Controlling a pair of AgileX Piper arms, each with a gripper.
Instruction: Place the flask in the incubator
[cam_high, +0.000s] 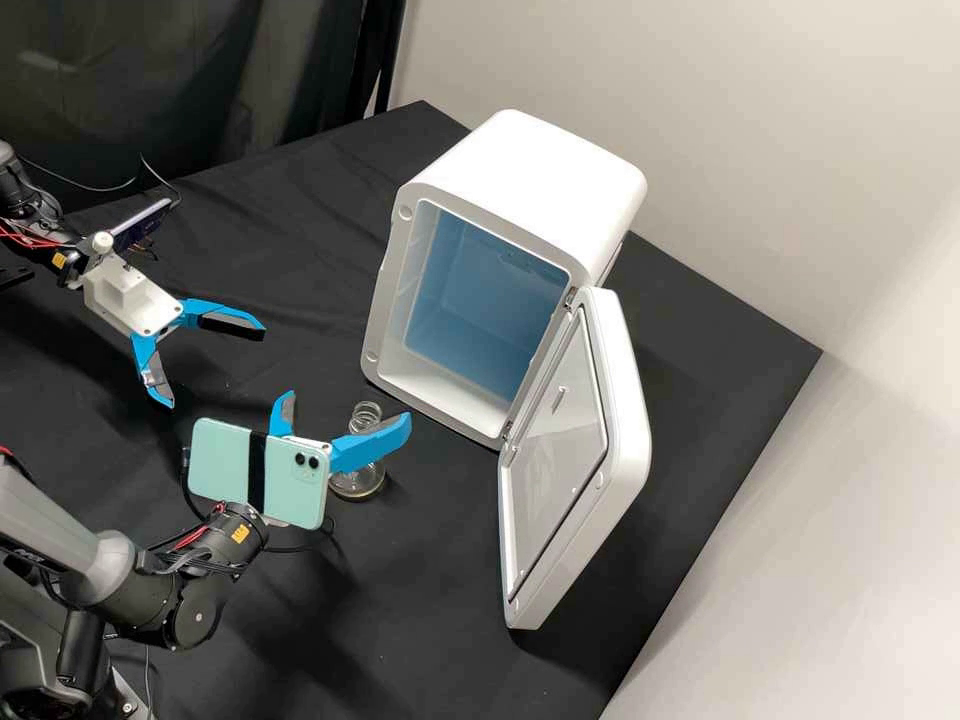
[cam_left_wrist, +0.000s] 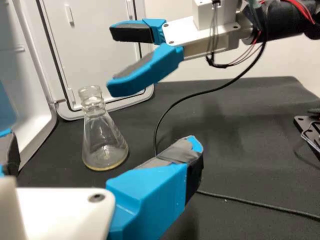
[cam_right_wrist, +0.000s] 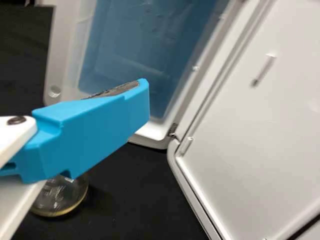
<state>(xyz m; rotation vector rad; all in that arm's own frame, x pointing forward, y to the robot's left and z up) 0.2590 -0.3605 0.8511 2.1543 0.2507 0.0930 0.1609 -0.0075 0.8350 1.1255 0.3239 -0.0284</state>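
- Step in hand: approach and grasp. The flask (cam_high: 358, 470) is not yet picked up. It stands upright on the bench (cam_high: 700, 380), just in front of the incubator (cam_high: 520, 200) and toward the side away from the door (cam_high: 575, 460) hinge.
- Incubator: the door is swung fully open and the blue-lined chamber faces the flask. No door handling appears necessary before loading.
- Right gripper (cam_high: 345, 415): fingers spread wide, nothing held. It sits just beside the flask's neck. In the left wrist view its fingertips lie next to the neck, not around it.
- Left gripper (cam_high: 210, 364): fingers spread wide, nothing held. It hangs above the bench, well apart from the flask, on the side away from the incubator.
- Next move, as judged: the right gripper has to bring the neck between its two fingers, then close on it.
- Requirement: grip the narrow neck rather than the sloped body, which would likely slip out of the pads.
- Requirement: keep the flask upright during lift, clear the chamber's lower rim, and set it down inside on the floor of the chamber.
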